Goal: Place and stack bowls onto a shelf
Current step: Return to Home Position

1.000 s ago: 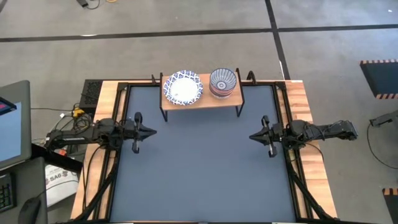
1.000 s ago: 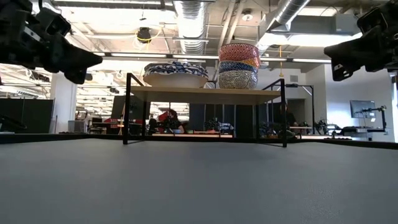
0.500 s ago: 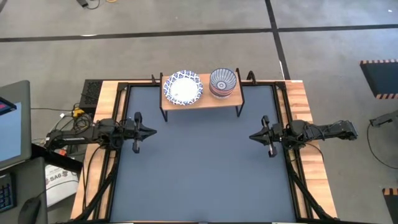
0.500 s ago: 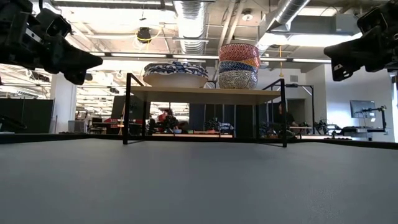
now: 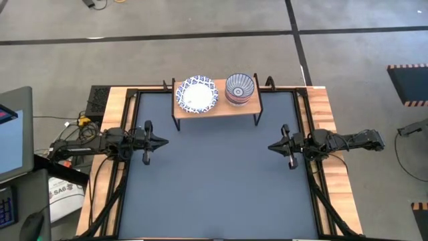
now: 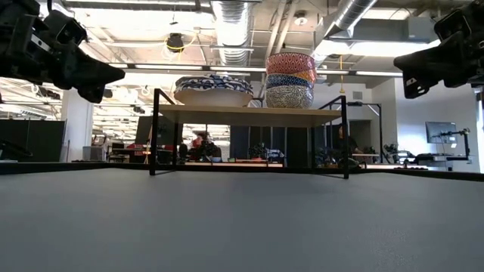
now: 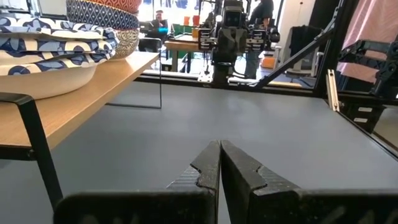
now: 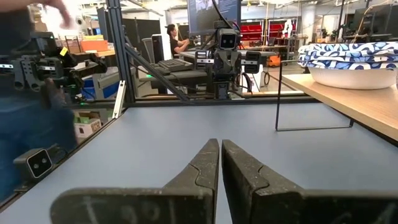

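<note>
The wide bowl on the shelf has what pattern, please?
Wide bowl: blue-and-white patterned rim, white centre; high view.

We see our right gripper [image 8: 219, 144] with its two dark fingers pressed together above the dark blue-grey tabletop [image 8: 155, 146]. Ahead of the claw and off to one side, blue-and-white patterned bowls [image 8: 348, 59] sit stacked on the light wooden shelf [image 8: 367, 106].

patterned bowl stack [image 5: 196, 94], small bowl stack [image 5: 240, 88], on shelf [image 5: 226, 110]

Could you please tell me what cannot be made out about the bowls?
High view: the top bowl of the wide stack and of the small stack hides those beneath.
Low view: the wide stack nests too tightly to count.
Left wrist view: picture's edge cuts off the small stack.
Right wrist view: small stack out of frame.
</note>
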You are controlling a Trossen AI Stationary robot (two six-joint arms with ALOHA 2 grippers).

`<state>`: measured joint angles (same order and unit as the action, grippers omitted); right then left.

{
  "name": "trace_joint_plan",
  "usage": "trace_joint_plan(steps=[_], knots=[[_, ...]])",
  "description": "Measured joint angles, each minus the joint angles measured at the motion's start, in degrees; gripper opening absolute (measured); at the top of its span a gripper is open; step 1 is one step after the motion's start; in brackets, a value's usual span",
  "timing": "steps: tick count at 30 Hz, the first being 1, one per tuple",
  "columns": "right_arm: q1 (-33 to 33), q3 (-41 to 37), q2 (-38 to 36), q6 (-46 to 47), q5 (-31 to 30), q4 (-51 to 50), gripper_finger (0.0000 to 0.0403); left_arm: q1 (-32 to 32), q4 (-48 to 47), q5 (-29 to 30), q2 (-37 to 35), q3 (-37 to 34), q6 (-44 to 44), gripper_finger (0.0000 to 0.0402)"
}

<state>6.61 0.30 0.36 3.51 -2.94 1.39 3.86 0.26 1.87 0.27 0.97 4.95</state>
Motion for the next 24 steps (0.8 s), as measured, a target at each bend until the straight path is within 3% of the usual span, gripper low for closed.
trace_joint_plan(steps=[24], knots=[[0.0,0.0,0.0,0.0,0.0,0.0,0.0048,0.0,0.0,0.1,0.0,0.1,0.3,0.0]])
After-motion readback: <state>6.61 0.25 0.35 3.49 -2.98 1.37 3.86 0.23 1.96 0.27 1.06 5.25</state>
